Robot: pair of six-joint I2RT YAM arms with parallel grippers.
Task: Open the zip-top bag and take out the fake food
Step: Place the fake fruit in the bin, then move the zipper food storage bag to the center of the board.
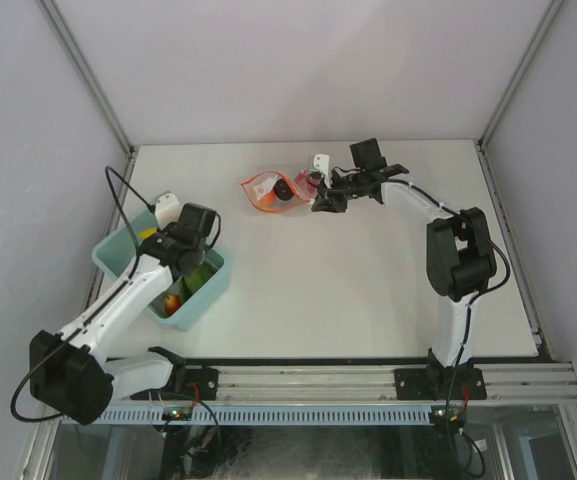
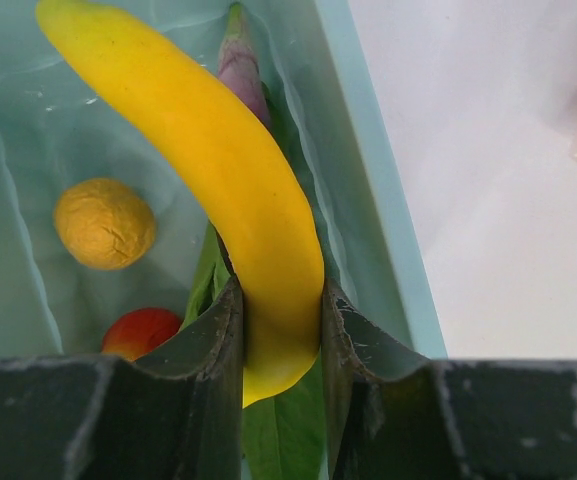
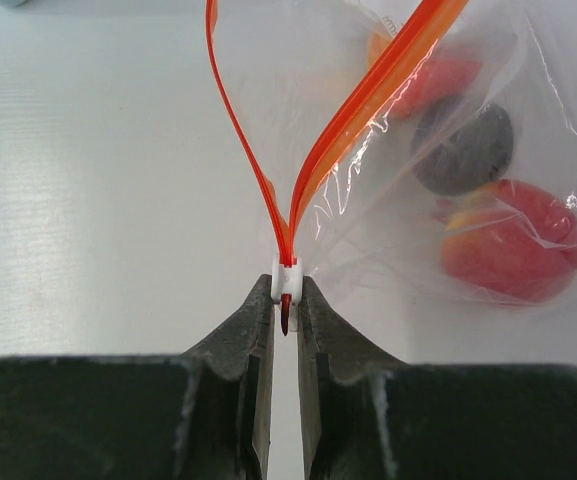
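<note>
The zip-top bag (image 1: 271, 190) lies at the back middle of the table, its red-orange zip strip (image 3: 368, 100) parted into a V. My right gripper (image 3: 286, 297) is shut on its small white slider (image 3: 286, 282). Fake food shows through the plastic: a dark round piece (image 3: 463, 147) and a red-peach fruit (image 3: 513, 240). My left gripper (image 2: 280, 300) is shut on a yellow banana (image 2: 218, 160) and hangs over the light blue bin (image 2: 368, 170). In the bin lie an orange fruit (image 2: 104, 222), a red fruit (image 2: 140, 330), green leaves (image 2: 283, 420) and a purple piece (image 2: 240, 65).
The light blue bin (image 1: 118, 262) stands at the left edge of the table. One small white piece is part of my left gripper and another (image 1: 320, 160) part of my right gripper. Grey walls close in the table on three sides.
</note>
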